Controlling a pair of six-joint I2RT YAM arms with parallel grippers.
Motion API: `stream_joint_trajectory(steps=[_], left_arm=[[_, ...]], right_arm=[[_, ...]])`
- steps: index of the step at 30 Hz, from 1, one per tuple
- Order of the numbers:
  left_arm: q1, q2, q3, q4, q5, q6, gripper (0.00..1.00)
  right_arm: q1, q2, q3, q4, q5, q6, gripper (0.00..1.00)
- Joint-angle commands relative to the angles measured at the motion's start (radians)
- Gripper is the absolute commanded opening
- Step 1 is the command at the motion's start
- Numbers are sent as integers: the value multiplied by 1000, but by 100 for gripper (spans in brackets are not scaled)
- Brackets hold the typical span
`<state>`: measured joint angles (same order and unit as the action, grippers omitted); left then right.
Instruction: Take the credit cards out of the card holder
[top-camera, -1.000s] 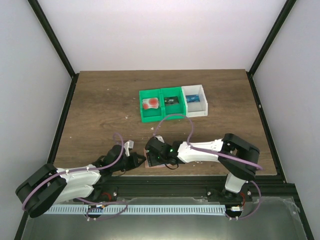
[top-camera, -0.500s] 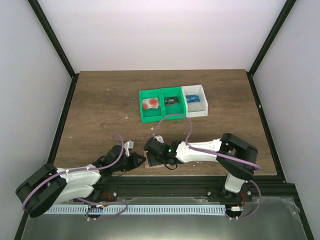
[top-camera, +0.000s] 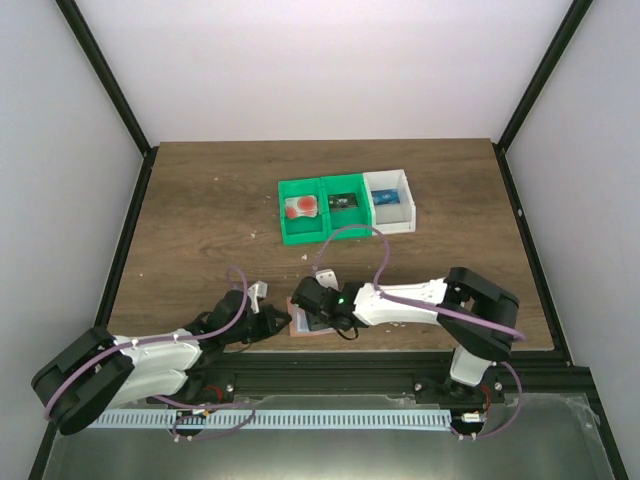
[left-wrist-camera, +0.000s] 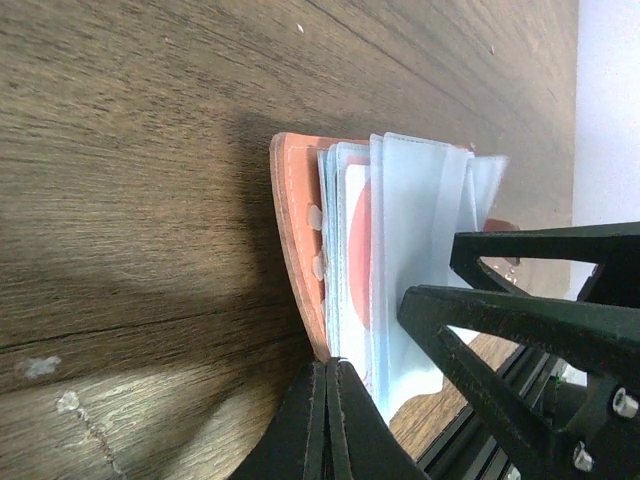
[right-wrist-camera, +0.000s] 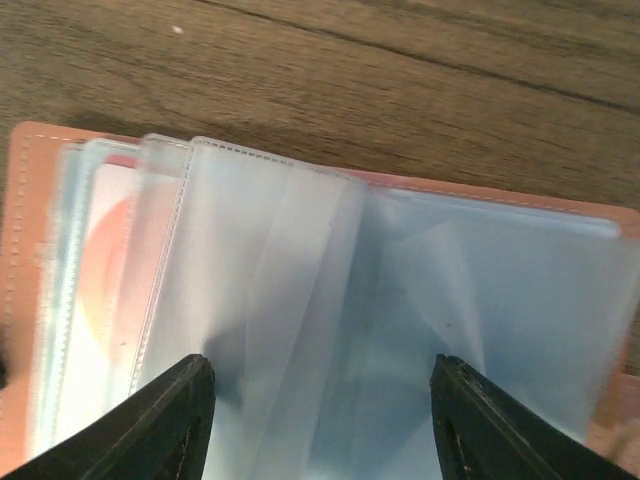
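The salmon-pink folding card holder (top-camera: 306, 329) lies open on the dark wooden table (top-camera: 200, 200), close to the near edge and between my two arms. My left claw (left-wrist-camera: 326, 372) is closed. In its wrist view the fingertips meet at the near end of the holder's stitched salmon rim, which runs in between them, so I have that rim pinched. My right claw (right-wrist-camera: 318, 420) is open, and its two black fingers (right-wrist-camera: 170, 420) stand well apart above the holder. The fanned stack of clear blue-grey plastic sleeves (right-wrist-camera: 300, 300) sits between them. I cannot tell whether the fingertips touch a sleeve. Several sleeves stand lifted off the left cover, while the others lie flat over the right half. Under the lifted ones, a thin pale card with a red-orange round blot (right-wrist-camera: 95, 290) is tucked in a pocket on the left side. It lies just beside the salmon rim and is partly hidden by the leaves above it. Far from the holder, near the middle of the table, stand a green plastic two-compartment bin (top-camera: 283, 225) and a white plastic bin (top-camera: 405, 215), touching side by side. Another pale card with a red blot (top-camera: 299, 207) lies in the green bin's left compartment. A small dark item (top-camera: 345, 201) lies in its right compartment, and a small blue item (top-camera: 388, 198) lies in the white bin.
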<state>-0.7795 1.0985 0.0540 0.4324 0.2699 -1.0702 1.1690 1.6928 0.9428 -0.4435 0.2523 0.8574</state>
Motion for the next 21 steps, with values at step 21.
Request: stream_joint_trajectory(steps=[21], left_arm=[[-10, -2, 9, 27, 3, -1, 0]], right_arm=[[6, -312, -27, -118, 35, 22, 53]])
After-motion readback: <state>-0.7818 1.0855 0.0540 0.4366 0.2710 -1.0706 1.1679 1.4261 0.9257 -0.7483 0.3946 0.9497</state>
